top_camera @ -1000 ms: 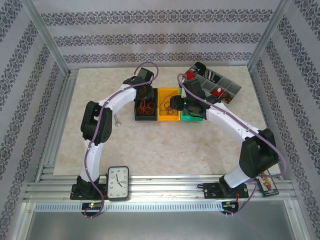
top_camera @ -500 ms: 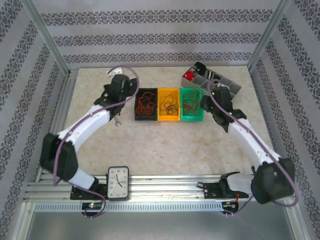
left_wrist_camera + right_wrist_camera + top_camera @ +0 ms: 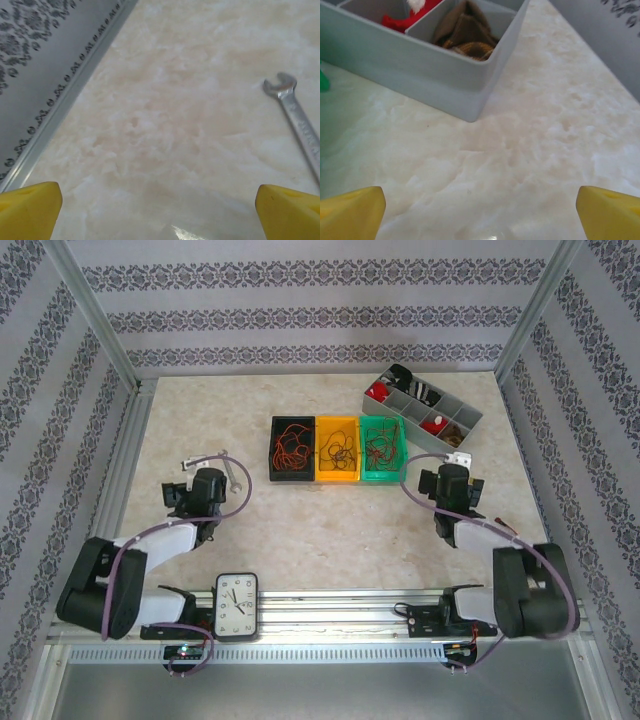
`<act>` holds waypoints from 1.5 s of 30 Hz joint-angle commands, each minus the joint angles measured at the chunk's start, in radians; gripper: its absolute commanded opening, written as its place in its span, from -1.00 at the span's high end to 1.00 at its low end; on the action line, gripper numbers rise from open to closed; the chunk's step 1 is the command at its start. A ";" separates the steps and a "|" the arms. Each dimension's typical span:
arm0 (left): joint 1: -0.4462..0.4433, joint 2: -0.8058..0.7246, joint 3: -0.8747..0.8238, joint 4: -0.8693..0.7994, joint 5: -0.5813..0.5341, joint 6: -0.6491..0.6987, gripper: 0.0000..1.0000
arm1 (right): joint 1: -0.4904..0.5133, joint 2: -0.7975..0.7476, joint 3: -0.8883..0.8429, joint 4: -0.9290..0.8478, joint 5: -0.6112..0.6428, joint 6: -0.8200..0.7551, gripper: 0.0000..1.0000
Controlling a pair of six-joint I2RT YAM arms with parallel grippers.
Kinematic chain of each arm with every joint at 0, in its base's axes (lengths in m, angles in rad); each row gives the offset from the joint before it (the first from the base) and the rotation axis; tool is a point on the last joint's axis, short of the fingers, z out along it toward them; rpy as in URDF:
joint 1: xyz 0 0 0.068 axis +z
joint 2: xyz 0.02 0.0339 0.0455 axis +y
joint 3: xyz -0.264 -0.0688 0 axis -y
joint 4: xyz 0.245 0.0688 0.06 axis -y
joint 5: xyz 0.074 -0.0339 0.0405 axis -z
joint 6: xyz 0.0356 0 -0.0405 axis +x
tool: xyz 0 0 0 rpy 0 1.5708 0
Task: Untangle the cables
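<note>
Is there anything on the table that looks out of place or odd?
Yes: a metal wrench lies loose on the table, left of the three bins and apart from them. It does not belong with the cables, which lie inside the bins. Nothing looks spilled.

Silver wrench [image 3: 299, 120] on pale marbled table [image 3: 330, 530], grey compartment tray [image 3: 420, 70] at far right, clock [image 3: 236, 607] by near rail

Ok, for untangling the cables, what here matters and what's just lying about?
Job: cables in the black bin, the orange bin and the green bin.
Lying about: wrench, grey compartment tray, clock.
</note>
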 commanded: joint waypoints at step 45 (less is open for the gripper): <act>0.210 0.259 -0.045 0.643 0.530 0.095 -0.99 | -0.051 0.199 0.006 0.442 -0.324 -0.092 -0.96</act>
